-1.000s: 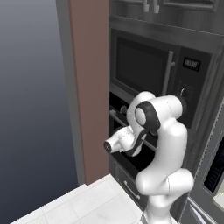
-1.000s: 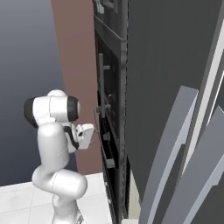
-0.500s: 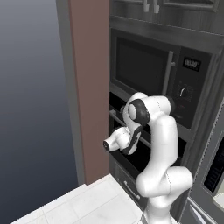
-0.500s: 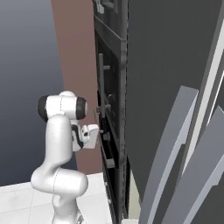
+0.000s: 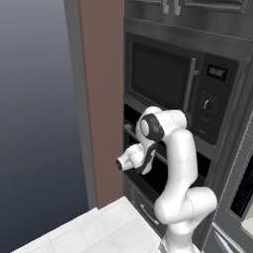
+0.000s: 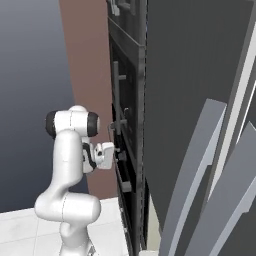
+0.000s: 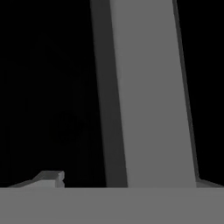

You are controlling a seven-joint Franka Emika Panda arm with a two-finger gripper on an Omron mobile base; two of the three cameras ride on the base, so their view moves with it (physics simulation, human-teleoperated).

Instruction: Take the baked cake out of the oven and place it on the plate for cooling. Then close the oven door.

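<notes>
One bar to catch: gripper point(image 6: 118, 154) apart, closing around oven door handle point(image 7: 146, 96); square up, clamp firmly.

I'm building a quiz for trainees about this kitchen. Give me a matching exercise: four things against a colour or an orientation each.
Things:
1. microwave handle
2. oven door handle
3. wall panel
4. robot arm

Descriptions:
a. white
b. reddish brown
c. horizontal bar
d. vertical bar

Pairs: 1-d, 2-c, 3-b, 4-a
</notes>
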